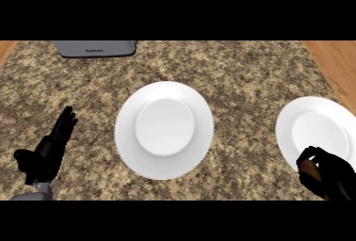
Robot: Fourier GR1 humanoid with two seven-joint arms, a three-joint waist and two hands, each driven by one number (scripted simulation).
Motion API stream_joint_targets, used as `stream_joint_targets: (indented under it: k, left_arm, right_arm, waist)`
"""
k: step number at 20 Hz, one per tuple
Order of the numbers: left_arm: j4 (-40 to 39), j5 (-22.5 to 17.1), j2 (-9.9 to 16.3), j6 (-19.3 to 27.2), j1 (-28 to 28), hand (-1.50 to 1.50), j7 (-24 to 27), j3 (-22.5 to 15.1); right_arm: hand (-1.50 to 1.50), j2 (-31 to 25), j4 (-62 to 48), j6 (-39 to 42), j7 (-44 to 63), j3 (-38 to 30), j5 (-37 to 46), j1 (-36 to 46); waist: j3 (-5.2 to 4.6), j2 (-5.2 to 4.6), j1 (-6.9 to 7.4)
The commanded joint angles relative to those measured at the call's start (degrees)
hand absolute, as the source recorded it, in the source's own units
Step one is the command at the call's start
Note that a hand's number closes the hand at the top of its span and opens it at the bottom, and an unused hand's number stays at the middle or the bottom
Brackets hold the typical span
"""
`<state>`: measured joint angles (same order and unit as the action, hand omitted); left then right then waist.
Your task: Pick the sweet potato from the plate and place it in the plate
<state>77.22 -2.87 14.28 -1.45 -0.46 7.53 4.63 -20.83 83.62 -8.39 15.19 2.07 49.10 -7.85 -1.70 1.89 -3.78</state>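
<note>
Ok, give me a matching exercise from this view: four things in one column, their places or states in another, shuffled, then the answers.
Things:
1. centre plate
2. right plate
3. left hand
4. right hand

Places or states:
A. curled round something orange-brown
B. open, fingers up, at the view's lower left
C. bare, mid-counter
D. by the counter's right edge, partly behind a hand

Pairs: 1-C, 2-D, 3-B, 4-A

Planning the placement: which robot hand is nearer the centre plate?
Left. The left robot hand rests open just left of the centre plate; the right robot hand, curled, sits farther off over the right plate.
</note>
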Motion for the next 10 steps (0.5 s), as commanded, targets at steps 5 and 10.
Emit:
stream_joint_targets:
  k: [5, 10]
  left_arm:
    - [1.9, -1.0, 1.2, -0.7, -1.3, 0.00, -2.6, 0.9]
    - [0.2, 0.3, -0.7, -1.0, -0.9, 0.00, 0.0, -1.0]
  right_arm:
    - [1.50, 6.3, 32.5, -4.7, 7.6, 12.3, 9.9, -21.6]
    - [1.50, 8.0, 50.4, -3.8, 14.4, 20.7, 22.4, -30.1]
  waist:
    - [1.46, -1.06, 0.48]
    - [1.50, -1.46, 1.79]
